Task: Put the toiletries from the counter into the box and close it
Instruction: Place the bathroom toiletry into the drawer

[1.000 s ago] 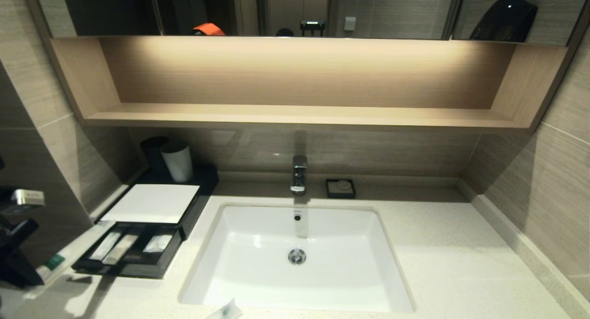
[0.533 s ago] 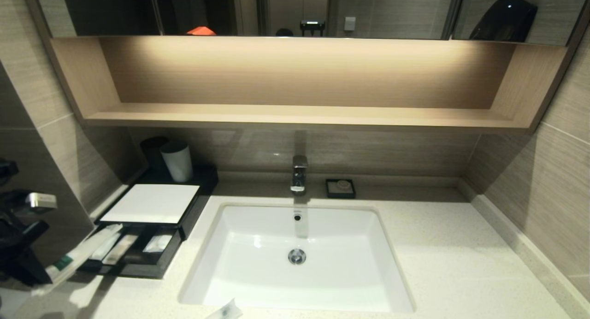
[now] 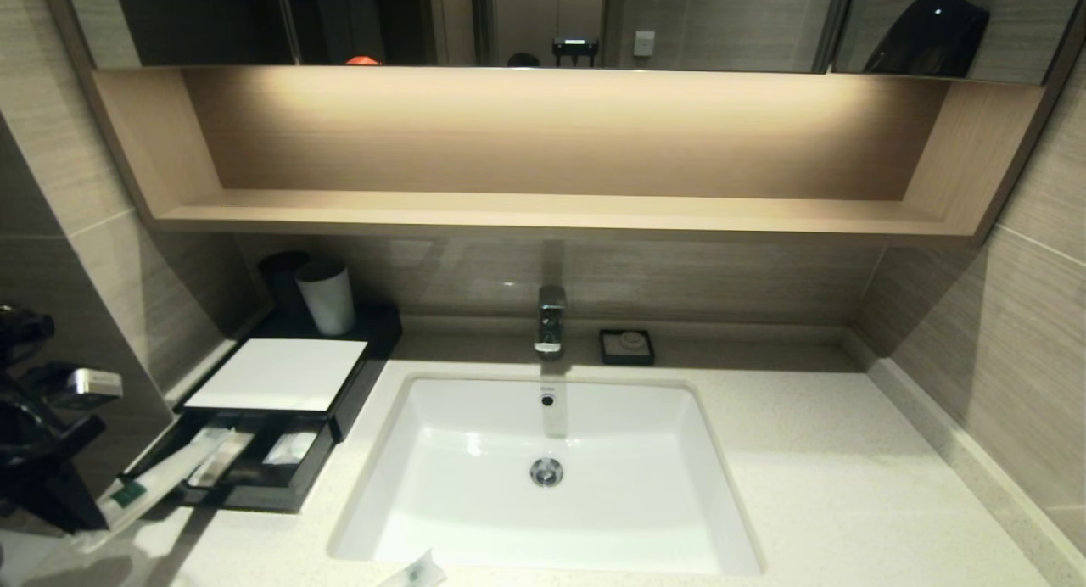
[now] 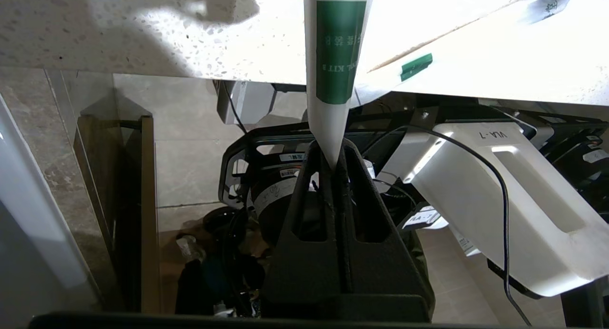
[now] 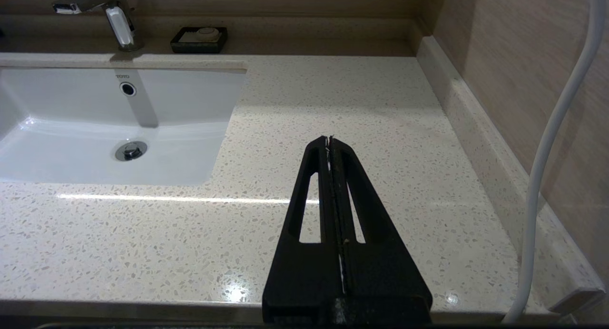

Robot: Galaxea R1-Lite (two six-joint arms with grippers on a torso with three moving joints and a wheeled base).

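Note:
At the counter's [image 3: 806, 485] left end stands the black box [image 3: 276, 373] with its white top, its front drawer [image 3: 254, 495] pulled out. Whitish packets [image 3: 222, 458] lie in the drawer's compartments. My left gripper [image 3: 85, 515] hangs off the drawer's front left corner, shut on one end of a long packet with a green label [image 3: 161, 477]. That packet slants up over the drawer's left compartment. The left wrist view shows the left gripper [image 4: 331, 160] pinching the packet's [image 4: 338, 48] narrow end. Another packet [image 3: 416, 574] lies at the counter's front edge. The right gripper [image 5: 329, 139] hovers shut and empty.
The white basin [image 3: 475, 451] fills the counter's middle, with a faucet [image 3: 551, 320] and a small black soap dish [image 3: 627, 347] behind it. A white cup [image 3: 325, 297] stands behind the box. A wooden shelf [image 3: 551, 209] overhangs. Tiled walls close both sides.
My left gripper has moved right and toward the box with the green-labelled packet. The packet's free end now reaches over the drawer's left compartment. The right arm has not moved.

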